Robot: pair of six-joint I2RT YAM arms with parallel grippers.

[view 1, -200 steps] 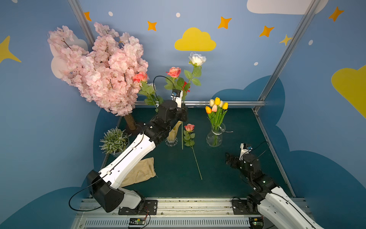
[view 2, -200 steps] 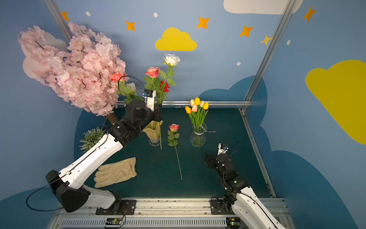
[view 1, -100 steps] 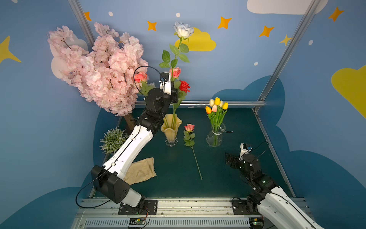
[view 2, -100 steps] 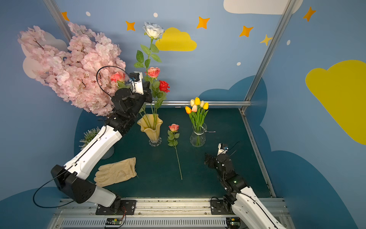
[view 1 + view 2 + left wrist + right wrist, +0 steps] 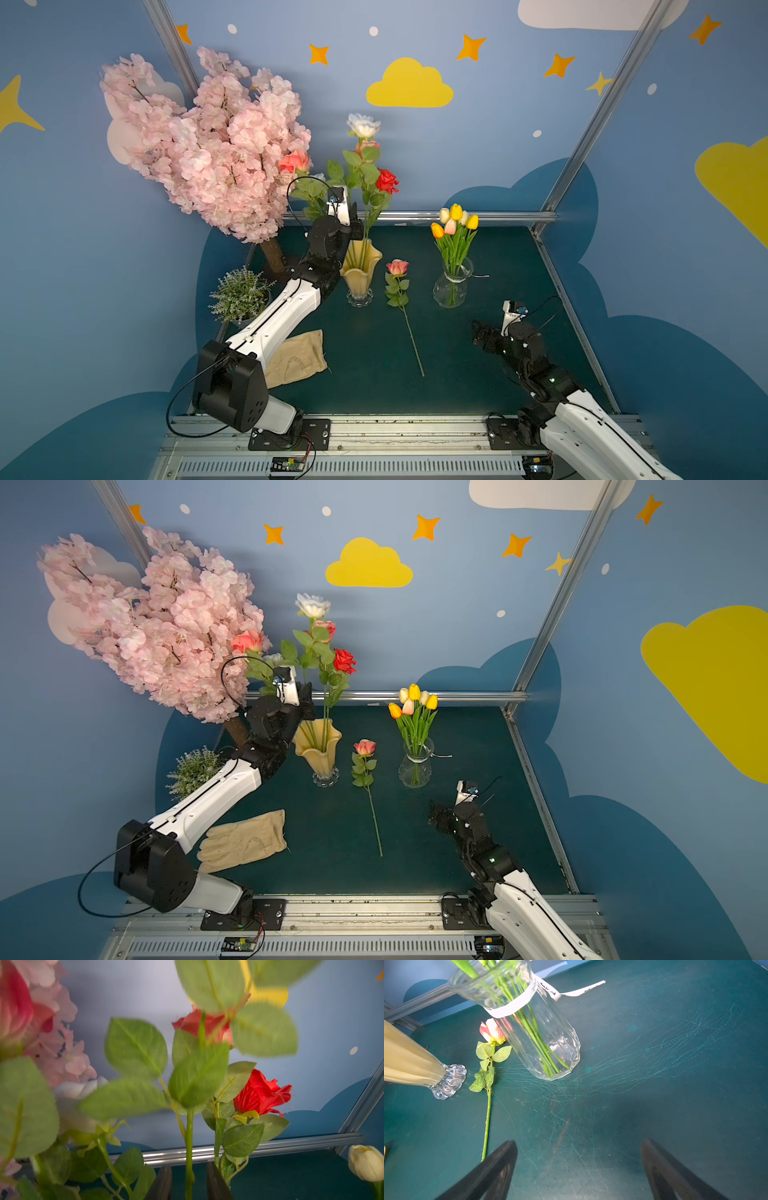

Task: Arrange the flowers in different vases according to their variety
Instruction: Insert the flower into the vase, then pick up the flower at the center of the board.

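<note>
Left gripper (image 5: 188, 1165) sits parted around a green rose stem (image 5: 189, 1126); right gripper (image 5: 578, 1142) gapes wide. White paper band (image 5: 512, 1006) on the clear glass vase (image 5: 562, 1043) carries unreadable handwriting.

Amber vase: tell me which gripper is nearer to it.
Left. The left gripper hovers just above the amber vase, jaws apart around a rose stem; the right gripper sits far off, past the lying rose.

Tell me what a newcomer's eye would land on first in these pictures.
The big pink blossom tree at the back left corner grabs the eye first. Next come the tall roses standing in the amber vase beside it, and the tulips in the clear glass vase further right. Between the two vases one pink rose lies flat on the dark green table.
</note>
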